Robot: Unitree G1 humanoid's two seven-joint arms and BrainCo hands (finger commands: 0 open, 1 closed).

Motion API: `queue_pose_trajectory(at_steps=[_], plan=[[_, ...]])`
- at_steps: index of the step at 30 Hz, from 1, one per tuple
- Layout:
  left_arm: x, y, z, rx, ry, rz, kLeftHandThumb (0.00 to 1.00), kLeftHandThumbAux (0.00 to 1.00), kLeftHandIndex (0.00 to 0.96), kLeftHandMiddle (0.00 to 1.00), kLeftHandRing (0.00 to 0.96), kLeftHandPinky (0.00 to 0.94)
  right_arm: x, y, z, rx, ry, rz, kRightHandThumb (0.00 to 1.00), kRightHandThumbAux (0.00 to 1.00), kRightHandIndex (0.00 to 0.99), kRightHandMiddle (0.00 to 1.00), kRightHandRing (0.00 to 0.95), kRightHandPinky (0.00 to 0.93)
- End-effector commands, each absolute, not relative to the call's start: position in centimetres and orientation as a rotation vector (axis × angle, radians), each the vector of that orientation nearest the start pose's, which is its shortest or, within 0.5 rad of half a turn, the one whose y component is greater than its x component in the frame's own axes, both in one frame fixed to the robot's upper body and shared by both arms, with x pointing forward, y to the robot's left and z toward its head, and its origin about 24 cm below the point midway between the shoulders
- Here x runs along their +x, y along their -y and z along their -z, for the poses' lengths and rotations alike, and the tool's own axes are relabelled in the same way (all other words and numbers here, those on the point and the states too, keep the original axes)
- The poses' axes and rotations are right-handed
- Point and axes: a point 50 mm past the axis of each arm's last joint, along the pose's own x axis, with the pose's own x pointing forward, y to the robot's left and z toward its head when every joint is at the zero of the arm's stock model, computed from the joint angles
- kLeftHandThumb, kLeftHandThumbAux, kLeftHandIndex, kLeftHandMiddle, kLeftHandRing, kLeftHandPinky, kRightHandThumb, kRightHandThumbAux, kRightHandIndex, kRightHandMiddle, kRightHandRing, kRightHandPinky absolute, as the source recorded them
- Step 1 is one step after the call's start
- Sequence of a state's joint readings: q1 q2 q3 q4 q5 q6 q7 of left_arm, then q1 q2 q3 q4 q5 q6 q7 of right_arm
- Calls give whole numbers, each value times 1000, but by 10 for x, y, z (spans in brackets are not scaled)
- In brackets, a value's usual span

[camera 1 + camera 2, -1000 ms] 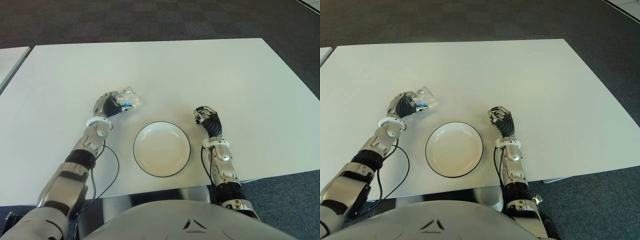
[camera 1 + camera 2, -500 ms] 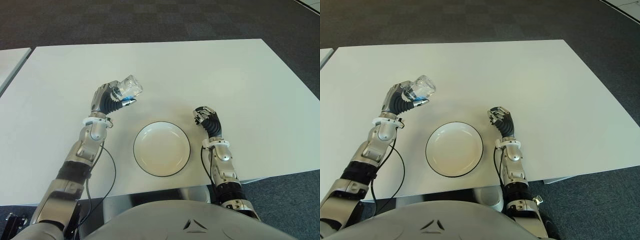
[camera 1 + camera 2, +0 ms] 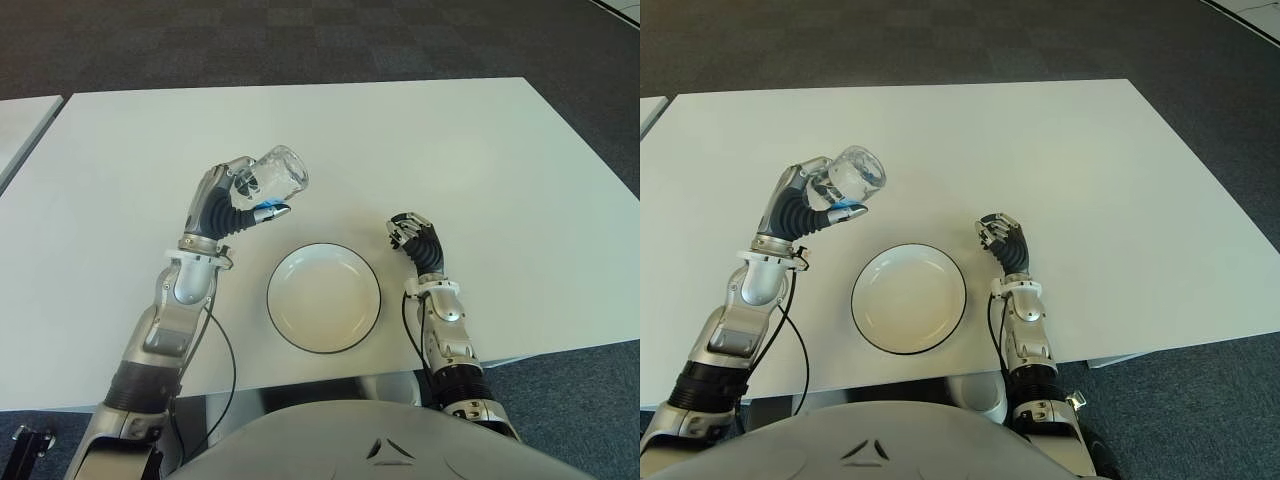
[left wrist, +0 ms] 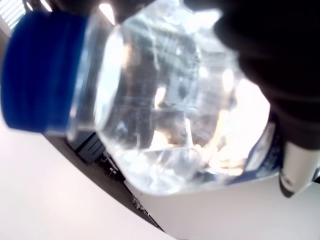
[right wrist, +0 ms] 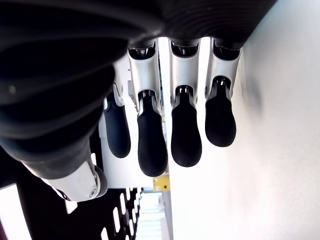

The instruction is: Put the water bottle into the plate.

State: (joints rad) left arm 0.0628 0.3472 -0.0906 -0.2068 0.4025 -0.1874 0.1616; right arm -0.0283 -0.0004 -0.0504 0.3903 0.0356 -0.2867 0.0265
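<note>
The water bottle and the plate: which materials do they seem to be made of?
Water bottle, held by the left hand: probably clear glossy plastic, see-through with glints, blue cap. Plate: likely glazed ceramic or melamine, smooth white with a dark rim.

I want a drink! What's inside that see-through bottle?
The clear plastic water bottle, held tilted by the left hand, looks see-through inside; no water level shows. Its blue cap is on. Fingers cover part.

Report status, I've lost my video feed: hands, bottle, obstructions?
Left hand shut on water bottle, aloft beyond the plate. Right hand idle right of plate, holding nothing. Path clear.
</note>
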Motion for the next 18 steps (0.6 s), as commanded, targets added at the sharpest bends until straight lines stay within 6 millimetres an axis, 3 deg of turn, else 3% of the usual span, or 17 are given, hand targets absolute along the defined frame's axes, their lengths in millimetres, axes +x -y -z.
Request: queue_pose_trajectory(at_steps=[1, 13, 18], plan=[[229, -167, -103, 704, 439, 26, 852, 668, 397, 532, 870, 828, 239, 160, 26, 40, -141, 34, 708, 726, 437, 666, 666, 679], [213, -130, -101, 839, 533, 284, 855, 665, 403, 537, 869, 840, 238, 160, 25, 35, -140, 29, 708, 726, 437, 668, 668, 681], [210, -124, -96, 870, 527, 392, 856, 665, 404, 538, 866, 839, 238, 160, 25, 33, -139, 31, 708, 726, 437, 668, 668, 682]])
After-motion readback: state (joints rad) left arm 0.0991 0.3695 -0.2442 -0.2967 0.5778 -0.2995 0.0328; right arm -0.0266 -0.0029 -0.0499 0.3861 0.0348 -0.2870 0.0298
